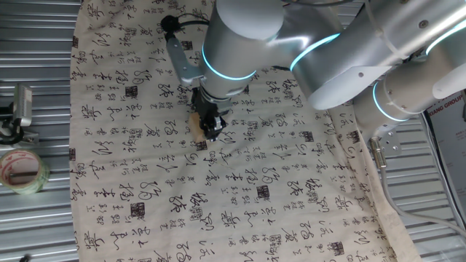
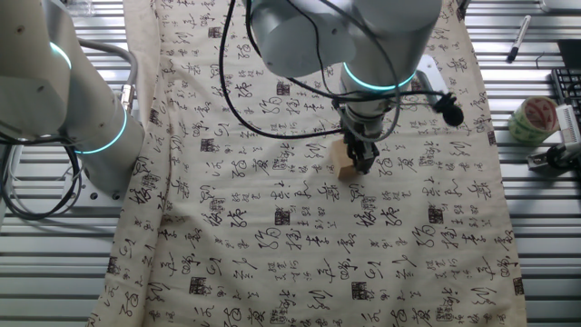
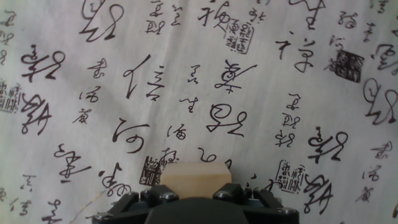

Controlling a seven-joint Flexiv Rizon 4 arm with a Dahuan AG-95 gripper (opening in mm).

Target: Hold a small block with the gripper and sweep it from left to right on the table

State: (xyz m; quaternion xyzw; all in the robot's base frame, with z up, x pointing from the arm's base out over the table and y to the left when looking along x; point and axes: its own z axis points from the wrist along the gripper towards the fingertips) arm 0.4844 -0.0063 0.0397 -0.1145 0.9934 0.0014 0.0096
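One small block (image 1: 197,122) is sitting on the calligraphy cloth (image 1: 218,196), a little above the middle of the cloth in both fixed views. In the hand view it is lying at 6 o'clock, tan and flat-topped, with its front corners cut off by the finger bodies (image 3: 155,196). It is looking roughly cube-shaped, so no long axis is standing out; one flat face is turning toward 12 o'clock in the hand view.

One gripper (image 1: 211,129) is pointing straight down onto the block, and its two fingers are sitting narrow, pressing against the block's sides and holding it against the cloth. In the other fixed view the block (image 2: 346,162) is showing at 9 o'clock of the fingertips.

One cloth is covering the ribbed grey table (image 1: 36,225), with creases running near the block. Two silver-grey arm sections with cyan rings are showing: one carrying the gripper, another standing at 3 o'clock in one fixed view. One roll of tape (image 1: 22,171) is lying on bare metal at 9 o'clock, well apart from the cloth's edge. A pen (image 2: 517,38) is lying at 2 o'clock in the other fixed view.
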